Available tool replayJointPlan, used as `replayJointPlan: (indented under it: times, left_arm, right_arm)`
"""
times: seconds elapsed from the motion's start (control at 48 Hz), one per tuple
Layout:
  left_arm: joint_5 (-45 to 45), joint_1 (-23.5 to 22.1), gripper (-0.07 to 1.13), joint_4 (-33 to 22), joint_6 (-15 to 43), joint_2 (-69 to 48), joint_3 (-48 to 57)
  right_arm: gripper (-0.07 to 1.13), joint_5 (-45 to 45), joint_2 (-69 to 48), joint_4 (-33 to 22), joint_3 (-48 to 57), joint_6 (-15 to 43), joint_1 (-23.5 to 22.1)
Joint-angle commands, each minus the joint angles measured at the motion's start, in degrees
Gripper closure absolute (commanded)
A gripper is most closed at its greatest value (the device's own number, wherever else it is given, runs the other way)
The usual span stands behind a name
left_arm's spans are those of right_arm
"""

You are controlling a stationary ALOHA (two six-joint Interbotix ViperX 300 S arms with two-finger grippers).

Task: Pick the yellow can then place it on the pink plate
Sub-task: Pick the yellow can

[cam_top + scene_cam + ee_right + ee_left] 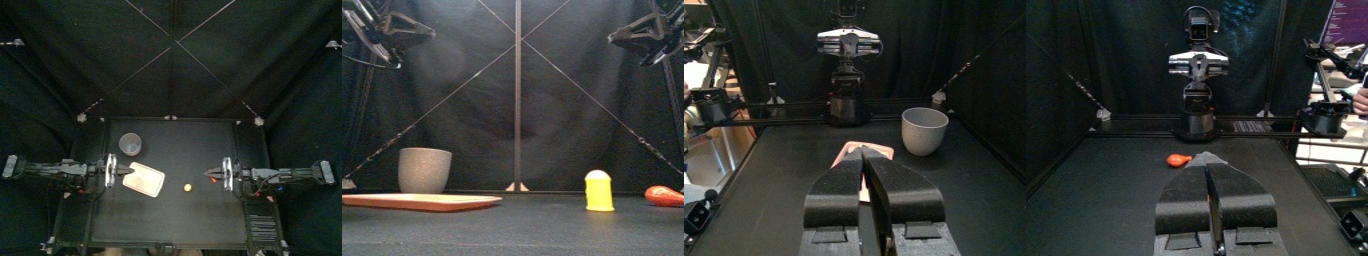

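The small yellow can (187, 187) stands upright on the black table, right of the middle; from the front view the yellow can (597, 190) rises near and alone. The flat pink plate (144, 179) lies left of it, well apart, and shows as a low slab (420, 201). My left gripper (118, 172) hovers at the plate's left edge with its jaws (1213, 168) pressed together. My right gripper (221, 176) hangs right of the can, held high, its jaws (865, 160) also together and holding nothing. The left wrist view does not show the can.
A tall grey speckled cup (130, 142) stands behind the plate, also in the front view (425, 169) and right wrist view (925, 130). A small red toy (211, 182) lies just right of the can, toward the right gripper (1177, 159).
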Motion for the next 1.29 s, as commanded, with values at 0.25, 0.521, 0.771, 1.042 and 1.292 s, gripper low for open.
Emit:
replayJointPlan:
  times: [0.25, 0.521, 0.771, 1.042, 1.292]
  left_arm:
    - [0.44, 0.88, 1.04, 0.0, 0.09, 0.97, 0.79]
    - [0.44, 1.41, 1.04, -0.18, 0.0, 0.97, 0.88]
    - [0.44, 1.58, 1.04, -0.18, 0.0, 0.97, 0.97]
    - [0.53, 2.2, 1.04, -0.18, 0.0, 0.97, 1.23]
    - [0.53, 3.16, 1.04, -0.09, 0.09, 0.97, 1.23]
  right_arm:
    - [1.07, -0.09, 13.01, 0.79, -0.44, 0.88, 0.18]
    - [1.01, -0.09, 26.19, 5.63, -4.48, 1.93, 0.97]
    - [0.46, -1.14, 30.23, 8.7, -6.33, 2.02, 0.88]
    - [0.08, -1.23, 31.82, 13.1, -6.42, 1.93, 0.44]
    - [0.09, 0.18, 37.27, 11.6, -6.68, 1.58, 0.62]
